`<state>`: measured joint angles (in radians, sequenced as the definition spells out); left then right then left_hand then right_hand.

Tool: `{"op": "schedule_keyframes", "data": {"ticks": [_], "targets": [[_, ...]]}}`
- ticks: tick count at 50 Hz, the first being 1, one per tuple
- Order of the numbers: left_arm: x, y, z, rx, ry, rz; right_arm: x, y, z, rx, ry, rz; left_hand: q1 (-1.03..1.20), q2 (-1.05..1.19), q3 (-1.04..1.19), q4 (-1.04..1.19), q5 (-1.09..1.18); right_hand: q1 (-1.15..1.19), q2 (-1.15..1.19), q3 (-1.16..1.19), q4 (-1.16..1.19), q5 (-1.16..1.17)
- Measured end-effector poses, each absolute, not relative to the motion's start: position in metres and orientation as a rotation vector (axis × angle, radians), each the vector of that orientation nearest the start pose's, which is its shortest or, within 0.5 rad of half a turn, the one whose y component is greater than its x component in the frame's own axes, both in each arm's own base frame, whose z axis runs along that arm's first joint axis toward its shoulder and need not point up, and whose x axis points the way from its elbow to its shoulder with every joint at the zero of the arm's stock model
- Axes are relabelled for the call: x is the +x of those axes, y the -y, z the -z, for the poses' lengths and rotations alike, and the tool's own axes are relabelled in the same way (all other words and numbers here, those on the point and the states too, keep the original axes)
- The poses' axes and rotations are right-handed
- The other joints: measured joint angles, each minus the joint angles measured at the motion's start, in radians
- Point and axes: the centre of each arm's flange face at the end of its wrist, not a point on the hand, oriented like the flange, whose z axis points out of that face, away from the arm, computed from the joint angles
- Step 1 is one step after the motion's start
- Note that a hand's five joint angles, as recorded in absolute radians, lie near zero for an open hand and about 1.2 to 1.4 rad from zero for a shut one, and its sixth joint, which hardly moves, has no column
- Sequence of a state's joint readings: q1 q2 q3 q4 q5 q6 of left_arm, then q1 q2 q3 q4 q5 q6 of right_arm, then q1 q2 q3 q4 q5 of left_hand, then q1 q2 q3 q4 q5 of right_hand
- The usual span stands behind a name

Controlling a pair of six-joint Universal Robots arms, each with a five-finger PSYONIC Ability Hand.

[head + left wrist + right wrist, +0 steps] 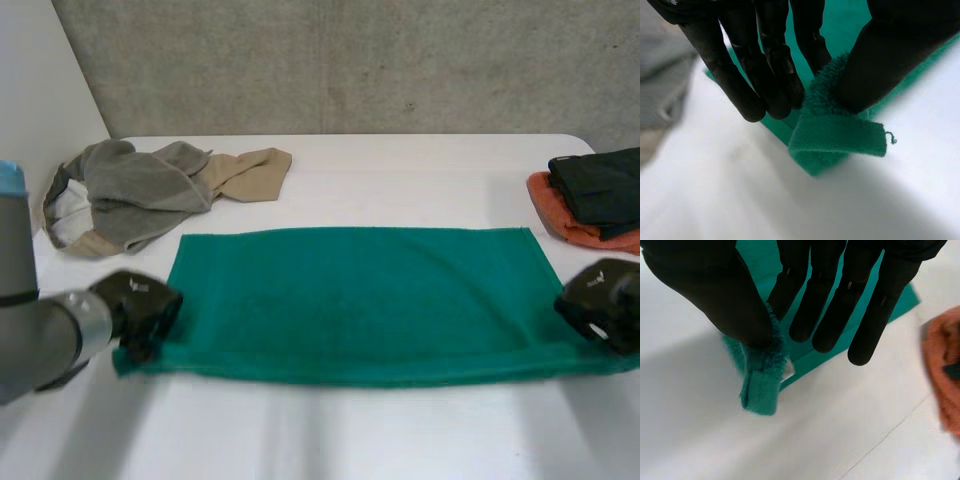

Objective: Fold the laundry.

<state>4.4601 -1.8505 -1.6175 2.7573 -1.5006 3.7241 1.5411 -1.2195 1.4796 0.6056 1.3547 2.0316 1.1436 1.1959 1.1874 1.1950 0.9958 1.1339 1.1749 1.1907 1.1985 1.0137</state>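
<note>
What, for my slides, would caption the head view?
Left hand and right hand pinch near corners of the flat towel.

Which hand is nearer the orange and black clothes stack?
Right. The right hand pinches the green towel at its corner beside the stack; the left hand pinches the opposite corner, across the table.

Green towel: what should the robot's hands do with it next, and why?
The green towel lies spread flat on the table. The left hand and the right hand each pinch one of its near corners. So the next move is probably to lift both corners together and carry them over to the far edge, folding the towel in half.
</note>
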Motion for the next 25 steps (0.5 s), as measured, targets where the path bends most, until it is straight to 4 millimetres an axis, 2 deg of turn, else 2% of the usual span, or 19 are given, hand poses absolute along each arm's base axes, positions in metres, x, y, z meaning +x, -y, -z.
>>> {"op": "schedule_keyframes", "data": {"ticks": [3,11,17,21,23,25], "targets": [[-0.216,0.271,-0.198,1.12,-2.474,1.391,0.153,0.31,-0.197,-1.637,-2.62,1.287,0.0,0.0,0.0,0.0,0.0,0.0,0.0,0.0,0.0,0.0],[-0.242,0.332,-0.191,0.961,-2.44,1.488,0.177,0.366,-0.185,-1.482,-2.556,1.634,0.0,0.0,0.0,0.0,0.0,0.0,0.0,0.0,0.0,0.0],[-0.257,0.362,-0.181,0.88,-2.438,1.517,0.193,0.403,-0.174,-1.432,-2.498,1.868,0.0,0.0,0.0,0.0,0.0,0.0,0.0,0.0,0.0,0.0],[-0.263,0.375,-0.179,0.858,-2.427,1.556,0.201,0.419,-0.168,-1.423,-2.468,1.967,0.0,0.0,0.0,0.0,0.0,0.0,0.0,0.0,0.0,0.0],[-0.268,0.382,-0.178,0.855,-2.416,1.59,0.205,0.427,-0.163,-1.421,-2.451,2.013,-0.022,-0.032,-0.031,-0.032,-0.026,-0.072,-0.114,-0.123,-0.127,-0.12],[-0.272,0.386,-0.177,0.859,-2.408,1.619,0.209,0.433,-0.158,-1.418,-2.442,2.039,-0.179,-0.209,-0.203,-0.189,-0.171,-0.38,-0.43,-0.429,-0.409,-0.411]]}}
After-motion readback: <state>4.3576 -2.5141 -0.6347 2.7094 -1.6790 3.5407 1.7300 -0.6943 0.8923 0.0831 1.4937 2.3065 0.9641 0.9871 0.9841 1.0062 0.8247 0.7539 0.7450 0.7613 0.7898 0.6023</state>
